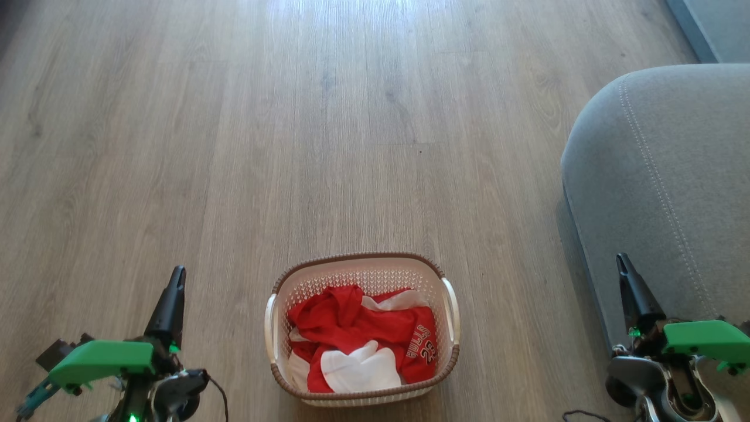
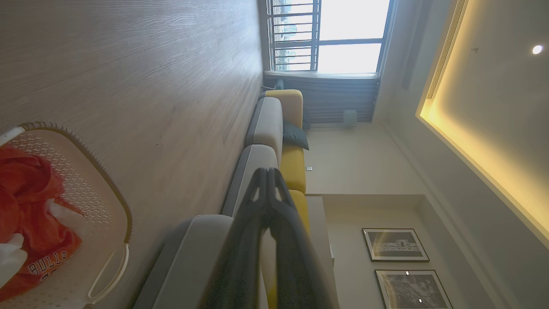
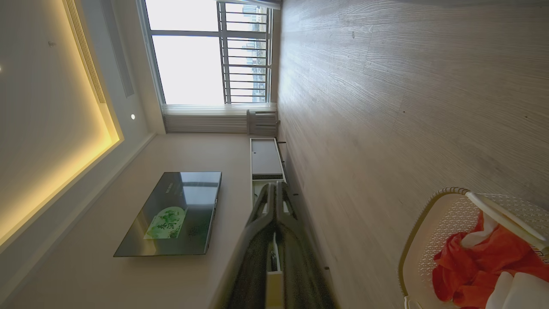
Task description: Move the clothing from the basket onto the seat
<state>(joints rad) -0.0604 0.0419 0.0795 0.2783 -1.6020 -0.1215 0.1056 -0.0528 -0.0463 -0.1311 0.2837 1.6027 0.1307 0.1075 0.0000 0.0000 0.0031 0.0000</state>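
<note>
Left gripper (image 1: 177, 272) and right gripper (image 1: 621, 259), both clenched empty, flank the basket (image 1: 363, 257) holding the clothing (image 1: 351, 328); the seat (image 1: 662, 176) lies at the right gripper.

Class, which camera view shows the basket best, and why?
The head view: the whole basket shows from above, with its rim and both handles. Each wrist view catches part of it, sideways and cut off at a frame edge.
</note>
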